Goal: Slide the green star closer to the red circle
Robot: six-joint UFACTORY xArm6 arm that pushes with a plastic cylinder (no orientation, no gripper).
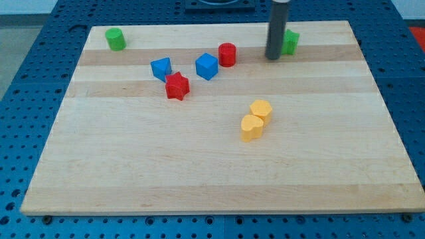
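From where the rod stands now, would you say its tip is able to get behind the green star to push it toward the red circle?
Probably yes, after a short detour. My tip sits beside the green star, on its left, the red circle's side. No other block stands around the star, so circling to the star's right looks unobstructed.

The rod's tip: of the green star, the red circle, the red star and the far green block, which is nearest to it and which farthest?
From my tip:
1. Green star, just beside it on the view's right, partly hidden behind the rod.
2. Red circle, to the view's left.
3. Red star, farther left and lower.
4. Green cylinder, at the top-left corner of the board.
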